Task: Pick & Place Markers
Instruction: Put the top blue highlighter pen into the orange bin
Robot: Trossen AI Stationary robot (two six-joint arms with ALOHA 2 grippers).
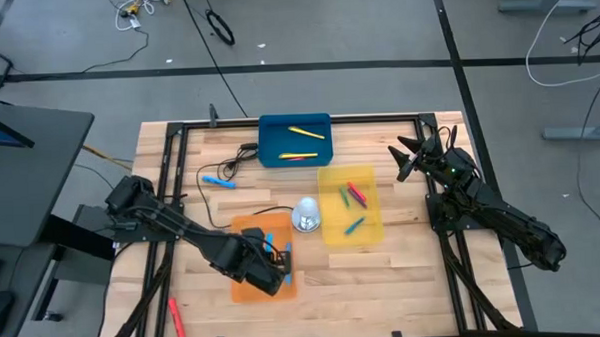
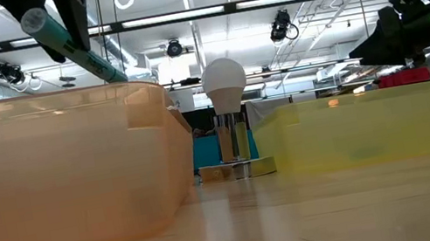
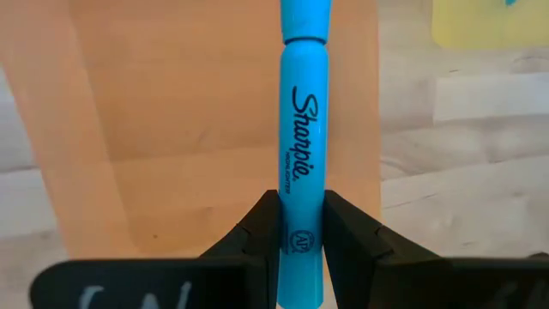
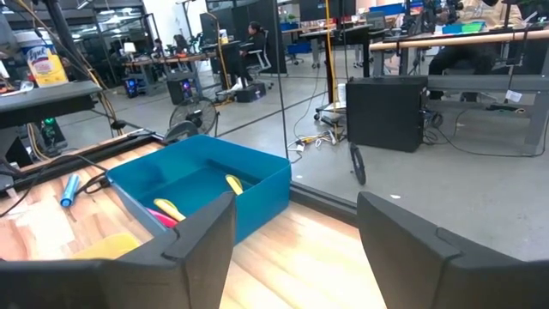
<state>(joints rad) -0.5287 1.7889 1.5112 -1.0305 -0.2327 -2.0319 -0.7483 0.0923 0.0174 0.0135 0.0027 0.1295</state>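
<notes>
My left gripper (image 1: 275, 261) is over the orange tray (image 1: 244, 235) and is shut on a light blue marker (image 3: 302, 129), which also shows in the low view (image 2: 76, 46). My right gripper (image 4: 296, 245) is open and empty at the table's far right (image 1: 410, 157). The blue tray (image 1: 295, 139) holds yellow and red markers. The yellow tray (image 1: 352, 227) holds red, green and blue markers. One light blue marker (image 1: 218, 180) lies on the table. A red marker (image 1: 174, 316) lies at the table's near left. My left gripper pinches the light blue marker's barrel near its rear end (image 3: 300, 225) between its two fingers (image 3: 257, 236). The marker runs forward along the fingers, cap end away from them. It slants downward, lifted clear above the orange tray (image 2: 55, 166).
A white bulb on a metal base (image 1: 306, 216) stands between the orange and yellow trays and shows in the low view (image 2: 224, 83). A black cable (image 1: 242, 156) lies on the table near the blue tray. The table's black frame runs along its edges.
</notes>
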